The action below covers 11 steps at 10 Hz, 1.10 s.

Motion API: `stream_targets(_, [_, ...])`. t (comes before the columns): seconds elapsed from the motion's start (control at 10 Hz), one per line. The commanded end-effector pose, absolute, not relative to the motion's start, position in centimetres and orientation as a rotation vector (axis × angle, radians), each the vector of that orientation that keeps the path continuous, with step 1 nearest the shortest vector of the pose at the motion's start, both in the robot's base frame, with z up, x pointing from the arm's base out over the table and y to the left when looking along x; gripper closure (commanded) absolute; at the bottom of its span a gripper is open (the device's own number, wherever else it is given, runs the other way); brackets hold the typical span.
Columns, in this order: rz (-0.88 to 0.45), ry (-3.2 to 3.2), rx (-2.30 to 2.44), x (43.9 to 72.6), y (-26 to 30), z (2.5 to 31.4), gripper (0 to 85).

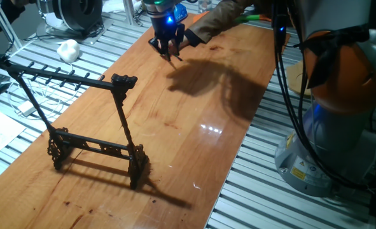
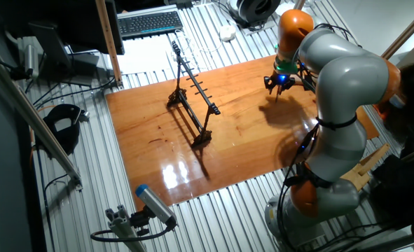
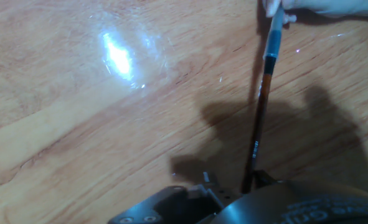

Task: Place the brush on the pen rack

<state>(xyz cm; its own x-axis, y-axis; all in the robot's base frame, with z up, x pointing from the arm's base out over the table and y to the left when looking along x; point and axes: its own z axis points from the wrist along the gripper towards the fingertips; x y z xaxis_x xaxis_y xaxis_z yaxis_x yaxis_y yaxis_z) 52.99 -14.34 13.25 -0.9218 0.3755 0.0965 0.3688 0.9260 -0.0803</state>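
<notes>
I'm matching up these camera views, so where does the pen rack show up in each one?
One fixed view: pen rack at left, near the front.
The other fixed view: pen rack upper middle of the table.
Hand view: not in it.
Shared landmark: the gripper, far from it.

Gripper (image 1: pixel 170 53) hangs over far end of wooden table (image 1: pixel 194 127), fingers pointing down. Pen rack (image 1: pixel 89 121) stands upright, well apart, near front-left corner.
</notes>
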Motion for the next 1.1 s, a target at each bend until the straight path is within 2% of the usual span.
stream_targets(0.0, [0.092,-2.974,-0.564,53.0,-14.4,13.2,68.0])
stream_targets(0.3, [0.079,-2.978,-0.564,53.0,-14.4,13.2,68.0])
stream_targets(0.4, [0.073,-2.982,-0.547,53.0,-14.4,13.2,85.0])
stream_targets(0.6, [0.08,-2.981,-0.519,53.0,-14.4,13.2,85.0])
stream_targets(0.8, [0.031,-2.956,-0.533,52.9,-14.3,13.7,85.0])
stream_targets(1.0, [-0.009,-2.894,-0.573,52.4,-13.0,15.2,85.0])
